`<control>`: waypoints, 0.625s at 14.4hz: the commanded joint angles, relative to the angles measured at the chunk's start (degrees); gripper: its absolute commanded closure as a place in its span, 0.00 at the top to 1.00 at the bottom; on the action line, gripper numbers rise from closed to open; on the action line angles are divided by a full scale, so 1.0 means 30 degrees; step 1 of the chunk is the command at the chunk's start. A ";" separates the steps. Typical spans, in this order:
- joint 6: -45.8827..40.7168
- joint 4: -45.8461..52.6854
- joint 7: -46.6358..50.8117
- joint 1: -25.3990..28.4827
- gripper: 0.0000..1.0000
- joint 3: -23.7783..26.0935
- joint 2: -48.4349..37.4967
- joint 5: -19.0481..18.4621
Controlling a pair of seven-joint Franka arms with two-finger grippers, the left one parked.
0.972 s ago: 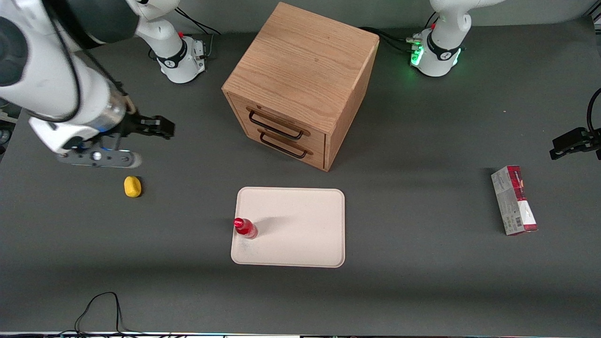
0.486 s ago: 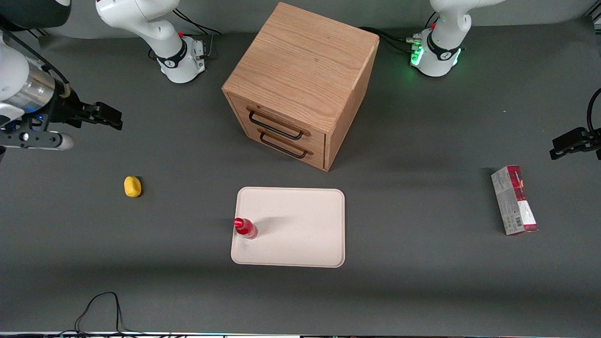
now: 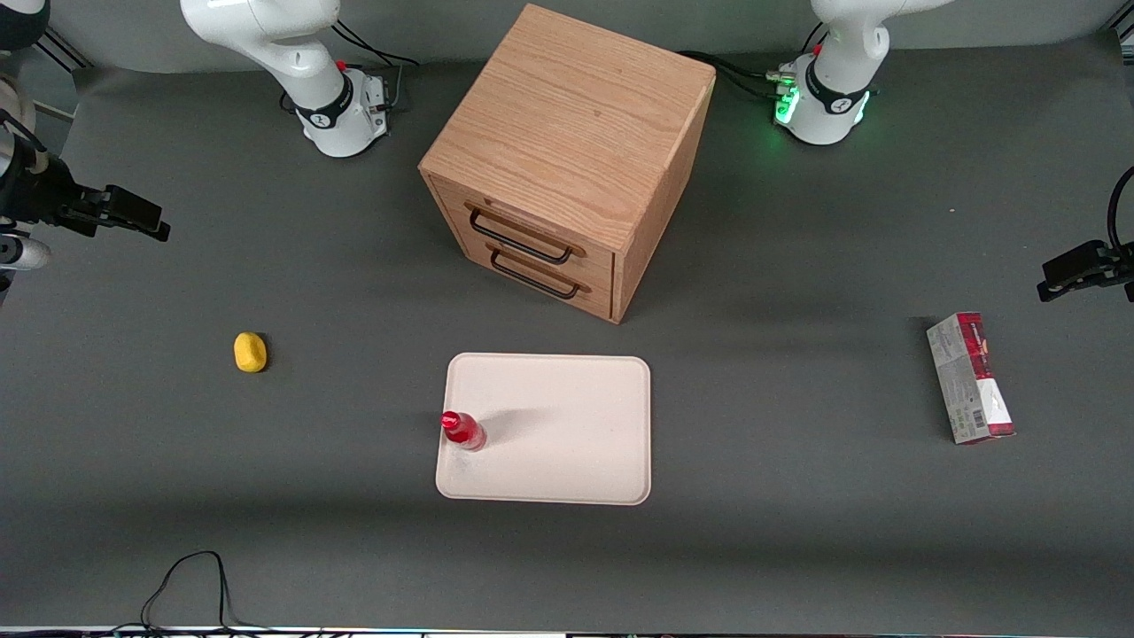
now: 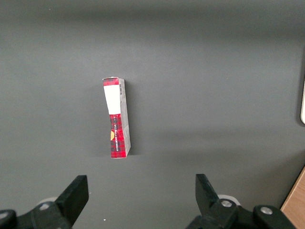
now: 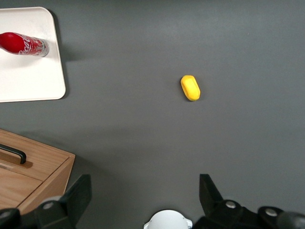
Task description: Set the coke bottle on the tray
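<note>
Front view: coke bottle (image 3: 462,431) stood upright on the tray (image 3: 567,443), just inside the rim toward the working arm's end. End effector (image 3: 133,213) was up high at that end of the bench (image 3: 797,532), well apart from the bottle, holding nothing. Yellow object (image 3: 250,352) lay between them.

Right wrist view: fingers (image 5: 76,195) spread wide, nothing between them. Bottle (image 5: 21,44) on tray (image 5: 33,81).

Placement looked done; only retreat left.

coke bottle (image 3: 462,431) red, white script | tray (image 3: 567,443) cream | pincer (image 3: 133,213) black
</note>
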 commanded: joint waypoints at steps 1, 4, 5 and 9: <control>0.0533 -0.0685 -0.0671 -0.2263 1.00 0.2233 -0.0666 -0.0050; 0.0592 -0.0569 -0.0671 -0.2301 1.00 0.2241 -0.0637 -0.0050; 0.0621 -0.0510 -0.0671 -0.2300 1.00 0.2240 -0.0579 -0.0079; 0.0709 -0.0100 -0.1398 -0.2330 1.00 0.2007 -0.0286 -0.0108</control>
